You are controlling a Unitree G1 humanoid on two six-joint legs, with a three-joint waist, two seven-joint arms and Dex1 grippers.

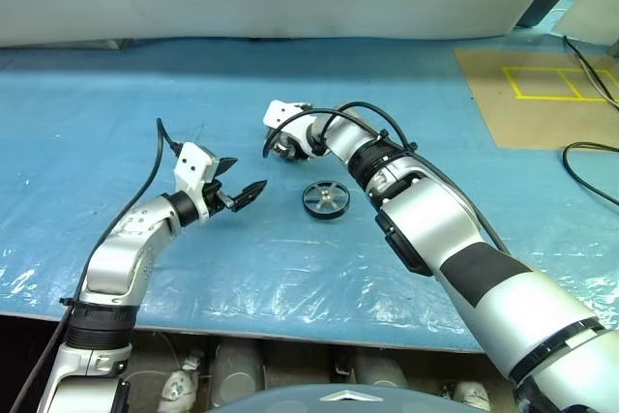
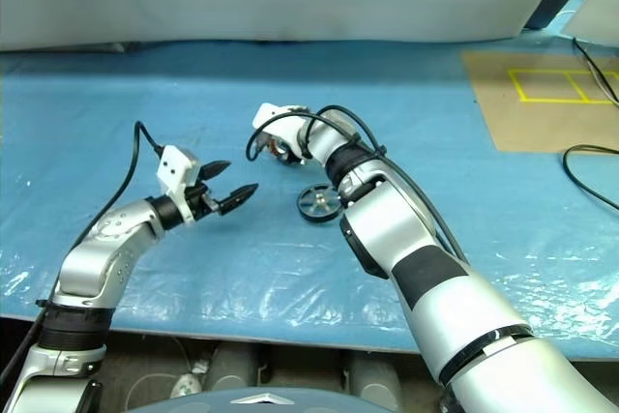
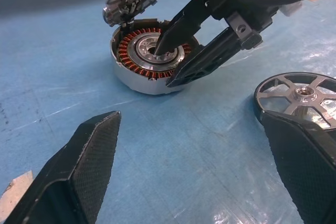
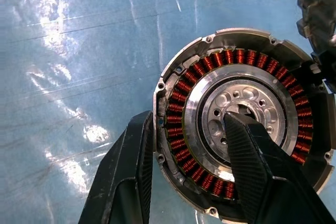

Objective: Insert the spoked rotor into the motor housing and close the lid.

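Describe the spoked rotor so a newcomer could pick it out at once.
On the blue table sheet, look just beside the right arm's forearm. The spoked rotor lies flat there: a dark wheel with silver spokes, unlike the copper-wound motor housing nearby.

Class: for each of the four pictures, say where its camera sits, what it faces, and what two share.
Both eye views: on the head, looking down at the blue table, both arms.
Left wrist: behind the open left gripper, facing the round silver copper-wound motor housing and dark spoked rotor.
Right wrist: above the housing, right gripper straddling its wall.
Shared: the housing.
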